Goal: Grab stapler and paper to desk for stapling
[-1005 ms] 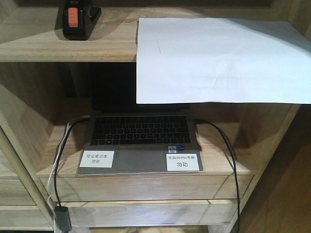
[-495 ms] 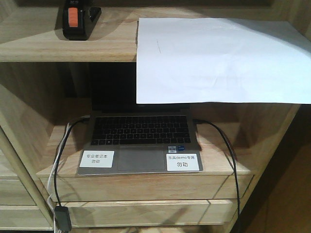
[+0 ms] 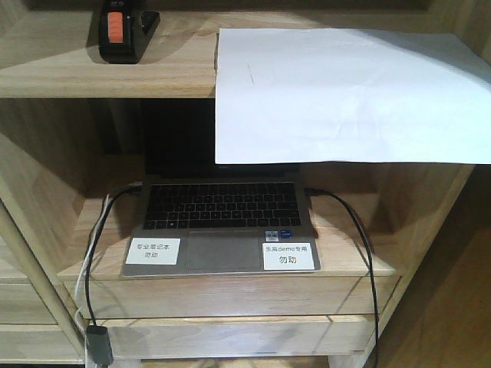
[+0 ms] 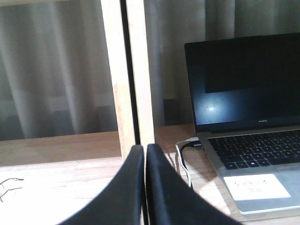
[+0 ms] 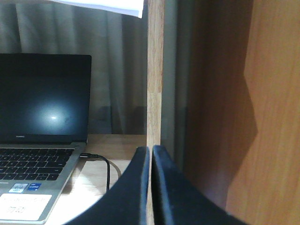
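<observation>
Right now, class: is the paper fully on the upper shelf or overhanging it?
Overhanging. The paper extends past the front edge of the upper shelf, covering the screen of the laptop.

Upper shelf [image 3: 153,73] carried stapler [image 3: 123,31] and overhanging paper [image 3: 345,92]; lower shelf [image 3: 349,257] carried laptop [image 3: 222,222], between left gripper [image 4: 144,149] and right gripper [image 5: 150,150].

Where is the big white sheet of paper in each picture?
Front view: upper right, white rectangular paper sheet overhanging the pale wooden top shelf.
Left wrist view: not in it.
Right wrist view: top left corner, just its edge.
Shared landmark: the open grey laptop.
</observation>
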Controlling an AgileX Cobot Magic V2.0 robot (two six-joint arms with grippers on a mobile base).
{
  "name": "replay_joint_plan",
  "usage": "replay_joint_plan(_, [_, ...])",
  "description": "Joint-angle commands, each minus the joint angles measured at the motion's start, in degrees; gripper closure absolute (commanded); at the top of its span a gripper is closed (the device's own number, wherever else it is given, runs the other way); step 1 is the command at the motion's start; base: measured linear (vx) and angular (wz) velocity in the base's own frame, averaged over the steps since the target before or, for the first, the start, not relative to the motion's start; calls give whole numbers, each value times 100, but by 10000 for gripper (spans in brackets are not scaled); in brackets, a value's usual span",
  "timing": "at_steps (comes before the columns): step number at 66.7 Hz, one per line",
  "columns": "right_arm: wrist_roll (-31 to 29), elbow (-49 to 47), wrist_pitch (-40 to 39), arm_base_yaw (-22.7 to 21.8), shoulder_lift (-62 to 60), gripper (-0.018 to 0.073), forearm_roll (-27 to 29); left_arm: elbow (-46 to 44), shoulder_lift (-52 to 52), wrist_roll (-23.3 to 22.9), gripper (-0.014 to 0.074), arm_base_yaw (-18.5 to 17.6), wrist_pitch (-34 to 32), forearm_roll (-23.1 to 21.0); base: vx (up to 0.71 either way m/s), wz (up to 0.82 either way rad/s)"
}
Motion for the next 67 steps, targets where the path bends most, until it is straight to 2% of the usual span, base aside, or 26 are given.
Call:
replay_joint_plan(1, [-8,17,-412,-9,-83,568,-7,165,-77,-52,603,-21,-464,-12,0,0])
replay_joint_plan(9, [-8,17,-412,-9,-83,568,-7,165,-77,69,603,-21,-1005,-7,0,0])
replay_joint_plan(20, [-8,17,-412,-9,-83,568,-7,43,-77,-24,603,-21,-2416,-32,0,0])
replay_joint_plan(25, [-8,17,-412,-9,-83,568,-7,-214,-70,-52,603,-21,-2587,-21,0,0])
replay_joint_plan(37, [-8,17,-412,-9,-83,568,-7,-1368,354,4,603,-21,-1731,-8,0,0])
replay_joint_plan(50, [-8,17,-412,-9,-83,568,-7,-2846,1350,4,603,-21,-99,-8,0,0])
replay_joint_plan(58, [-8,17,-412,-9,-83,568,-7,-3443,1953,-18,603,-21,692,-19,0,0])
replay_joint_plan(63, [-8,17,-412,-9,-83,568,-7,-3688,2189,-18,603,-21,946,-19,0,0])
replay_joint_plan(67, [-8,17,-412,-9,-83,568,-7,-3721,2263,-18,603,-21,885,-19,0,0])
